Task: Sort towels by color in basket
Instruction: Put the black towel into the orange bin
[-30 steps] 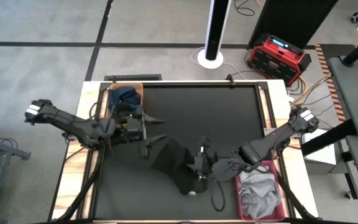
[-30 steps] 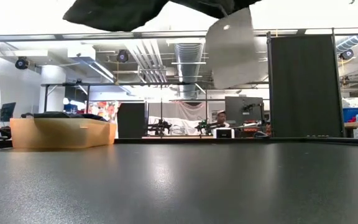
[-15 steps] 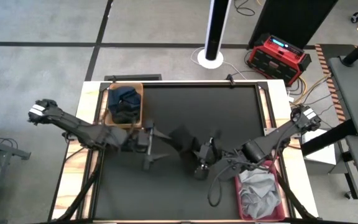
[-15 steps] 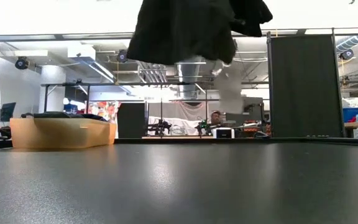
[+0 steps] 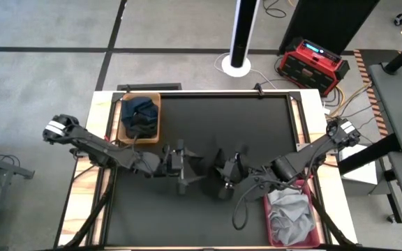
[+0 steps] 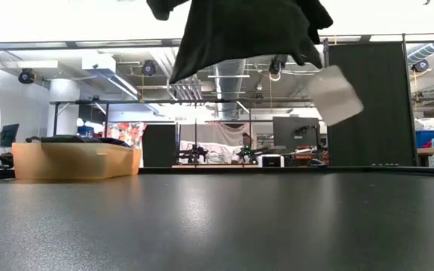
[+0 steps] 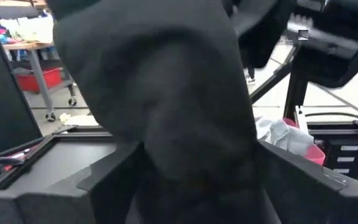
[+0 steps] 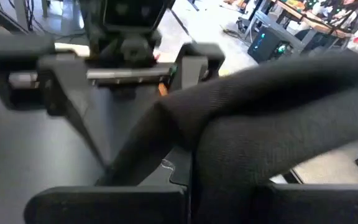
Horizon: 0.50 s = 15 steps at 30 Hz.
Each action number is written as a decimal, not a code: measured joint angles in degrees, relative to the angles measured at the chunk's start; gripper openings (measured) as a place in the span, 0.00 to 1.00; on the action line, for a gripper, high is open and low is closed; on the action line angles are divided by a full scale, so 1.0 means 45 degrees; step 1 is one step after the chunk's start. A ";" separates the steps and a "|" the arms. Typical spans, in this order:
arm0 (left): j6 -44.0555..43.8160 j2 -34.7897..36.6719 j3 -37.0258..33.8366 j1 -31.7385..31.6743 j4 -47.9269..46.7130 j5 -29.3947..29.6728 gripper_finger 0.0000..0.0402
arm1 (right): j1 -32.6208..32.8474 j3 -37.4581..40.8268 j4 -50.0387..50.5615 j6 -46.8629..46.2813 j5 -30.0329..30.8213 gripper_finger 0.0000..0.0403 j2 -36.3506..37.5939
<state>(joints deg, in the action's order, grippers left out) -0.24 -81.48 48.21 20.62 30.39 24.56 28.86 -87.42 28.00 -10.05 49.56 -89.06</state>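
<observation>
A black towel (image 6: pixel 239 30) with a white tag (image 6: pixel 335 94) hangs in the air over the middle of the table, bunched under my right gripper (image 5: pixel 224 174), which is shut on it. My left gripper (image 5: pixel 195 171) faces it level from the table's left, open. In the left wrist view the black towel (image 7: pixel 166 106) fills the space between my left gripper's (image 7: pixel 197 193) fingers (image 7: pixel 104 183). A navy towel (image 5: pixel 142 110) lies in the wooden basket (image 5: pixel 123 129) at the far left. A grey towel (image 5: pixel 288 213) lies in the red basket (image 5: pixel 269 222) at the near right. My right gripper holds a bunched part of the black towel (image 8: pixel 260 118), coming slanting down from the table's right. The cloth lies over its fingers and hides the place of contact. The towel hangs slack below, clear of the table. My left gripper's fingers stand either side of the cloth; whether they touch it I cannot tell.
The black table mat (image 5: pixel 257 118) lies bare toward the far right. A red box (image 5: pixel 313 61) and a white pole base (image 5: pixel 237 66) stand on the floor beyond the far edge. A person sits far off in the room behind (image 6: pixel 243 143).
My left gripper has gone down and toward the table's right and near edge, up to the hanging towel. My right gripper has turned its wrist in place. The black towel, spread wide a second ago, has gathered into a narrower bunch hanging lower, and its tag has swung toward the right.
</observation>
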 joint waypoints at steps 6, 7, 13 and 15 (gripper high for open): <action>0.0313 -0.0815 0.0270 -0.0015 0.0472 -0.0010 0.73 | -0.0047 0.0000 -0.0227 0.0061 -0.0015 0.02 0.0000; 0.0460 -0.0901 0.0344 -0.0019 0.0437 -0.0008 0.71 | -0.0047 0.0000 -0.0306 0.0133 -0.0024 0.02 0.0000; 0.1023 -0.1135 0.0652 -0.0020 0.0402 -0.0948 0.47 | -0.0205 0.0000 -0.0239 0.0172 -0.0092 0.02 0.0000; 0.1051 -0.1113 0.0695 -0.0019 0.0371 -0.1316 0.31 | -0.0334 0.0000 -0.0022 0.0051 -0.0052 0.02 -0.0006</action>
<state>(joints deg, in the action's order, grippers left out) 4.49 -86.49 51.33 20.53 32.06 18.64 27.36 -87.42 27.90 -9.82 49.33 -89.08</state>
